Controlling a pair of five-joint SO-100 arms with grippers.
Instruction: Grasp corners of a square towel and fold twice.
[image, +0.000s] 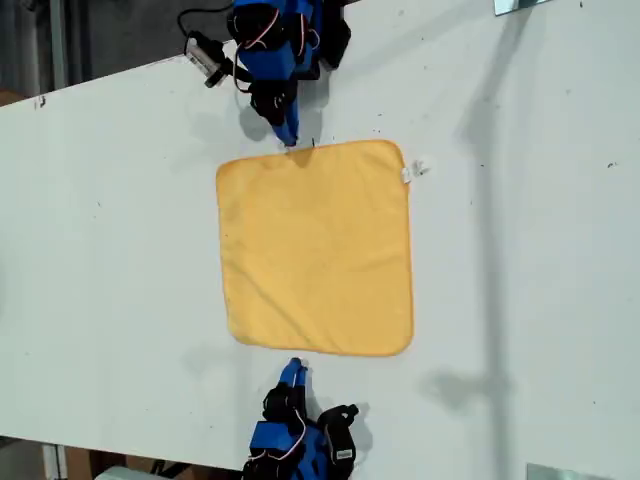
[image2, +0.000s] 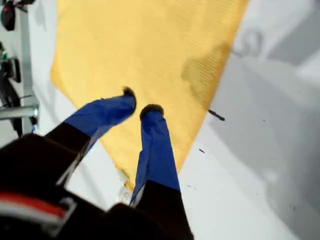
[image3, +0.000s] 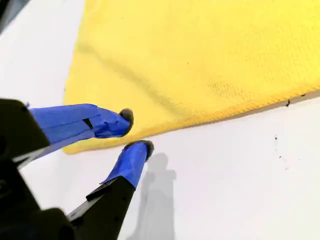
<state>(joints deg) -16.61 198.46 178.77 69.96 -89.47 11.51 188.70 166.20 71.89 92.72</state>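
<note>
Lying flat and fully spread near the middle of the white table (image: 540, 250), the towel (image: 315, 250) is a soft yellow-orange square with a stitched hem and rounded corners. A few shallow creases run across its nap. A small white tag (image: 415, 170) sticks out from the corner (image: 400, 150) nearest the exterior view's upper right.

The first gripper (image: 290, 135) reaches in from the table's far edge, at the top of the exterior view. Its tips sit at the towel's upper hem, nearer the exterior view's left corner than the tagged one. In the first wrist view, its blue-taped fingers (image2: 155, 145) point down over the cloth with a narrow gap between the dark tips and nothing held.

The second gripper (image: 293, 370) comes from the opposite edge, its tips just off the lower hem on bare table, close to the lower corner (image: 238, 335) on the exterior view's left. In the second wrist view its tips (image3: 135, 131) are likewise slightly apart and empty, one over the hem, the other above the tabletop.

The table is matte white with small dark specks. Beyond its edge at the exterior view's upper left is dim floor.
</note>
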